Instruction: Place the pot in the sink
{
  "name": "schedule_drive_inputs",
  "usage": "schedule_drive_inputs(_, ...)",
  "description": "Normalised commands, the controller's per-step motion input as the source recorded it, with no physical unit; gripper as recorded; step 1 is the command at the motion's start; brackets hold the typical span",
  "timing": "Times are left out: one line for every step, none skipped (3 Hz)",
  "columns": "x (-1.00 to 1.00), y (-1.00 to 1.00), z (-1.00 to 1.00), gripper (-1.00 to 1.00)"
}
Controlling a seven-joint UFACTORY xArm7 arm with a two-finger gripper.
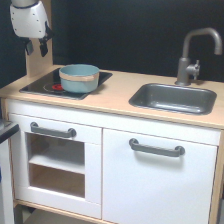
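The pot (pixel 79 78) is a round light blue-teal pot with a tan band, standing upright on the black stovetop (pixel 37 85) at the exterior view's left. The sink (pixel 174 98) is a dark grey rectangular basin set into the counter at the exterior view's right; nothing lies in it. My gripper (pixel 37 46) hangs high at the upper left, above and to the left of the pot, well apart from it. Its two dark fingers point down with a gap between them and hold nothing.
A grey faucet (pixel 191 55) rises behind the sink. The light wooden counter (pixel 114 92) runs between stovetop and sink. A wooden upright (pixel 36 62) stands behind the stovetop at the left. White cabinet doors with grey handles (pixel 156 148) lie below.
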Motion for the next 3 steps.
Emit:
schedule_drive_inputs(1.00, -0.62, -0.68, 1.00)
schedule_drive_inputs(1.00, -0.67, -0.48, 1.00)
schedule_drive_inputs(0.55, 0.32, -1.00, -1.00)
